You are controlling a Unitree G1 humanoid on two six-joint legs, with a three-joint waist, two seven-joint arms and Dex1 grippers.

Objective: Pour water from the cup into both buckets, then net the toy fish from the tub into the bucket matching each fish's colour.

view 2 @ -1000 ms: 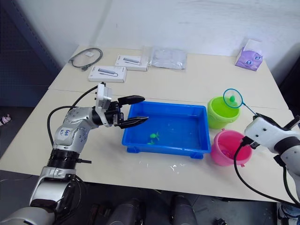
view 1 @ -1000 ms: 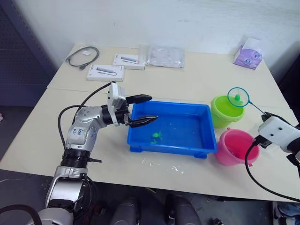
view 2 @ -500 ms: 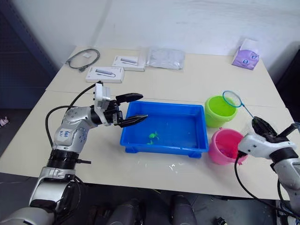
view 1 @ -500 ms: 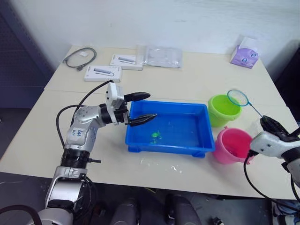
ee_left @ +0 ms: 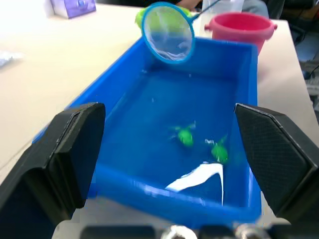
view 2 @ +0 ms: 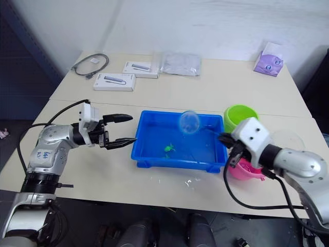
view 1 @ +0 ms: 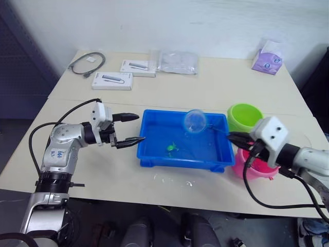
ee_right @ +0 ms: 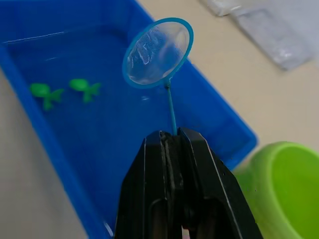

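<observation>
The blue tub (view 1: 181,162) sits mid-table with two green toy fish (ee_right: 45,92) (ee_left: 185,135) in its water. My right gripper (ee_right: 172,134) is shut on the net's thin handle. It holds the empty blue-rimmed net (view 1: 195,121) above the tub's far side. The green bucket (view 1: 245,116) stands right of the tub. The pink bucket (view 1: 263,169) in front of it is partly hidden by my right arm. My left gripper (view 1: 131,128) hangs open just left of the tub, holding nothing. A clear cup (view 2: 287,139) shows faintly behind my right arm.
At the table's back lie a coiled grey cable (view 1: 87,60), two white boxes (view 1: 112,80) (view 1: 138,67), a clear plastic bag (view 1: 177,60) and a purple tissue pack (view 1: 266,62). Water drops (view 1: 177,180) spot the table in front of the tub.
My right gripper swung the net from above the green bucket to over the tub; the green fish it carried is gone from it. My left gripper drew back leftward, off the tub's left edge.
</observation>
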